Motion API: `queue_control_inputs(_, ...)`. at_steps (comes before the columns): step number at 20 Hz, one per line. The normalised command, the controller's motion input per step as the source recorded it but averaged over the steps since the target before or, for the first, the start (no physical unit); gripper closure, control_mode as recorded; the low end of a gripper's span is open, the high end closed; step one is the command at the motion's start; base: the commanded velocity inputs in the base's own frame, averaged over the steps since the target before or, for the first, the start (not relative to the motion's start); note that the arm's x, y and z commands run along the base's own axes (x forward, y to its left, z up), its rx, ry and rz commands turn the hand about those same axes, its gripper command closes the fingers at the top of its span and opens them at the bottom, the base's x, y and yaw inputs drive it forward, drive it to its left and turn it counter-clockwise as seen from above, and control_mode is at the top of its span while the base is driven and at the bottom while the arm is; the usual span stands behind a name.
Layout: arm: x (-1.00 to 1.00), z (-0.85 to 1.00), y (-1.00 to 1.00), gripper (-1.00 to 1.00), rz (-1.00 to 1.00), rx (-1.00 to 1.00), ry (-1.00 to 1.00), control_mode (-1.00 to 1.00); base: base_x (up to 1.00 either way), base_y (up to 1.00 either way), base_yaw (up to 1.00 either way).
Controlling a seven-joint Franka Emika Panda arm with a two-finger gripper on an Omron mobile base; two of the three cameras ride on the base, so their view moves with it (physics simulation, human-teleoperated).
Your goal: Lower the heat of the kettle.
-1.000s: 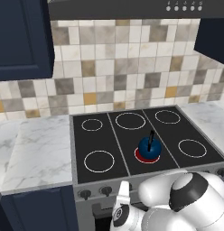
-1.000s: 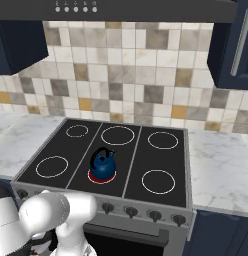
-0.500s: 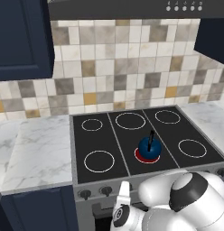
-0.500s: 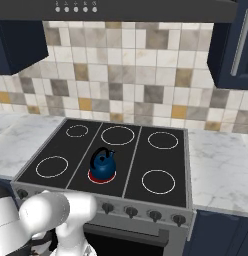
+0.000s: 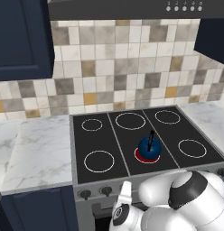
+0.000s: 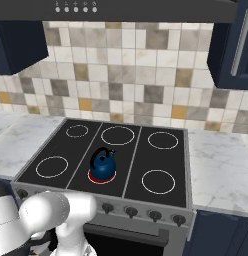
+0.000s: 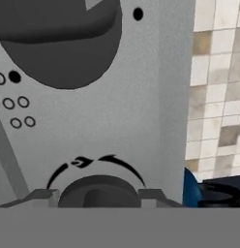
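Blue kettle (image 5: 149, 147) — one, on red-lit burner (image 6: 102, 176); six burners.

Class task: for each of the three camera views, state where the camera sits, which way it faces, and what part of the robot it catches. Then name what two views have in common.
Left base view: behind the arm on its left, looking forward and down at the stove; the white arm bulks at lower right.
Right base view: behind on the right, looking at the same stove; the arm sits lower left.
Hand view: on the hand, close against the stove's grey front and a knob.
Shared: both base views show the kettle on a red-glowing burner.
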Motion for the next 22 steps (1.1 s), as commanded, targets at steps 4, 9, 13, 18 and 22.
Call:
queue_control_inputs(4, 0.38, 0.10, -0.82, 1.00, 0.00, 0.36, 0.00, -1.00, 0.00, 0.00, 0.00)
queue_control_inputs(9, 0.21, 0.27, -0.94, 1.00, 0.00, 0.38, 0.00, -1.00, 0.00, 0.00, 0.00)
queue_control_inputs(13, 0.05, 0.47, -1.00, 1.00, 0.00, 0.37, 0.00, -1.00, 0.00, 0.00, 0.00)
queue_control_inputs(18, 0.00, 0.59, -1.00, 1.00, 0.00, 0.38, 0.03, -1.00, 0.00, 0.00, 0.00)
queue_control_inputs(22, 0.00, 0.63, -1.00, 1.00, 0.00, 0.41, 0.07, -1.00, 0.00, 0.00, 0.00)
